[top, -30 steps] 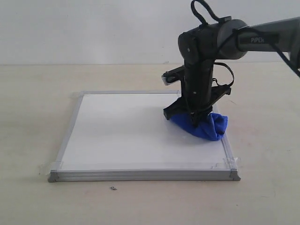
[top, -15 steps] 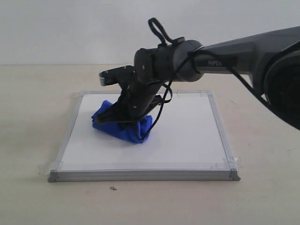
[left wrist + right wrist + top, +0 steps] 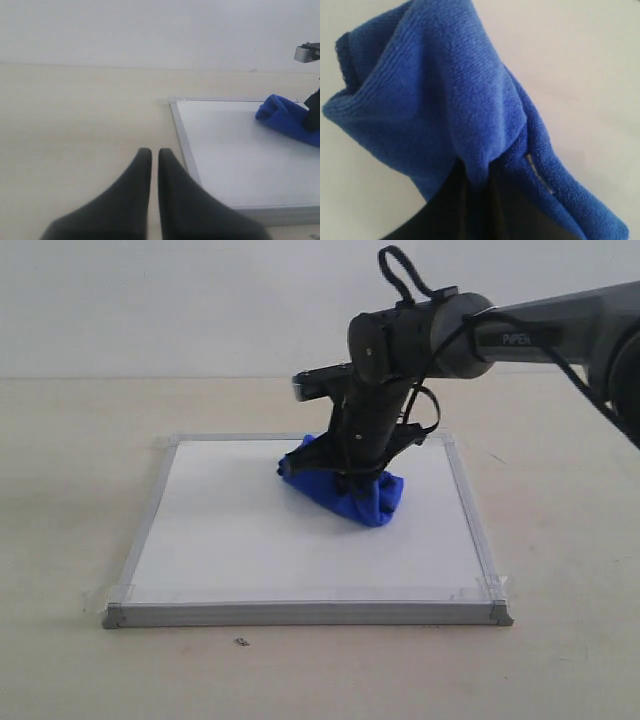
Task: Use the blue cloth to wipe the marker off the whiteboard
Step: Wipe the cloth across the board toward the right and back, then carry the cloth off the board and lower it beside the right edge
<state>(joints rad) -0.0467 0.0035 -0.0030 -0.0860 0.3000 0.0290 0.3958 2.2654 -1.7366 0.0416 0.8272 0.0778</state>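
The whiteboard (image 3: pixel 230 530) lies flat on the table, silver-framed, its surface plain white with no red marker lines showing in any view. My right gripper (image 3: pixel 352 478) points down at the board's back middle and is shut on the bunched blue cloth (image 3: pixel 362 498), which rests on the board. In the right wrist view the blue cloth (image 3: pixel 445 100) fills about half the frame, pinched between the dark fingers (image 3: pixel 445 210). My left gripper (image 3: pixel 151 152) hovers shut over the table beside the whiteboard's (image 3: pixel 240 160) left frame, holding nothing; the blue cloth (image 3: pixel 285 117) shows far off.
The beige table (image 3: pixel 70 470) surrounds the board on all sides. A white wall stands behind. A small dark speck (image 3: pixel 241 642) lies on the table in front of the board's front frame.
My right gripper swept the cloth from the board's right side to its left, and has now come back toward the back middle. The left gripper's earlier position is not shown.
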